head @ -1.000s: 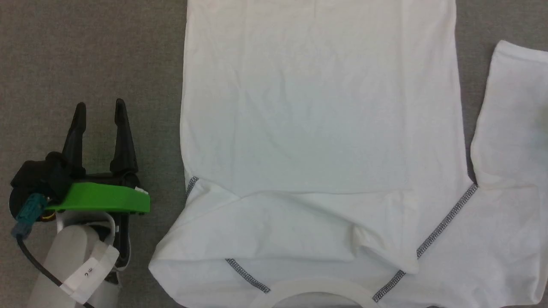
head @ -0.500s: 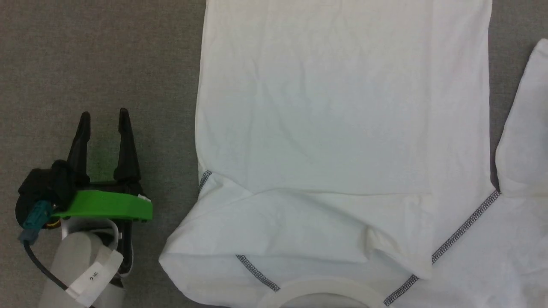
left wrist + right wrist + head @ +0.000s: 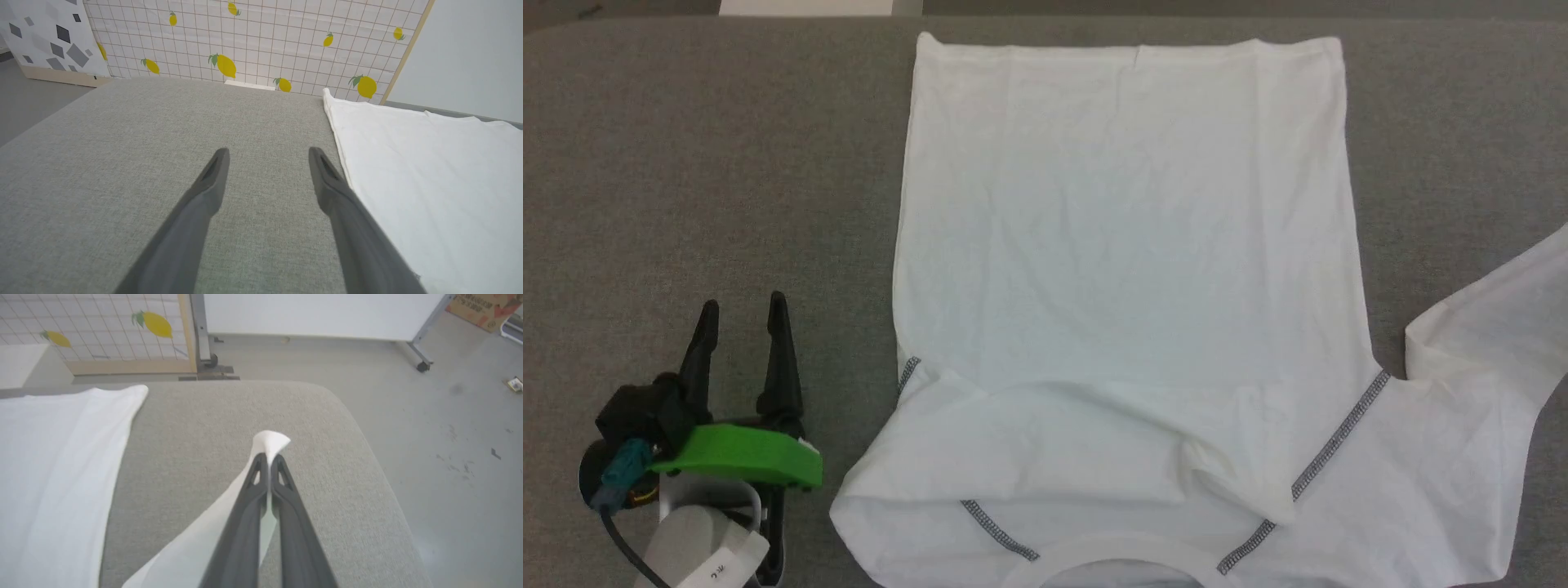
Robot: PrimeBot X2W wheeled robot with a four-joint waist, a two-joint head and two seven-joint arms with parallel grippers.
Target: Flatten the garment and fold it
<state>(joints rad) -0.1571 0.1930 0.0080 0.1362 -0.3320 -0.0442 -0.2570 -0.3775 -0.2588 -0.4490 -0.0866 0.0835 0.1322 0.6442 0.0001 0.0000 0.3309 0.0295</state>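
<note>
Right gripper (image 3: 269,457): the two dark fingers are pressed together, pinching the end of the garment (image 3: 1127,245) by its right sleeve. The white cuff flares just past the fingertips, and the sleeve stretches out to the right of the garment's body, held above the grey padded surface (image 3: 711,163). Left gripper (image 3: 743,304): fingers spread wide with nothing between them, over bare surface just left of the garment's near left corner and apart from the cloth. The garment lies flat on the surface, ribbed neck at the near edge and hem at the far edge. Its left sleeve is folded in across the body near the neck, and grey zigzag seams show at both shoulders. Beyond the hem, to the garment's far left, lies a white box (image 3: 805,6), with a lemon-print tiled panel (image 3: 253,32) behind it.
</note>
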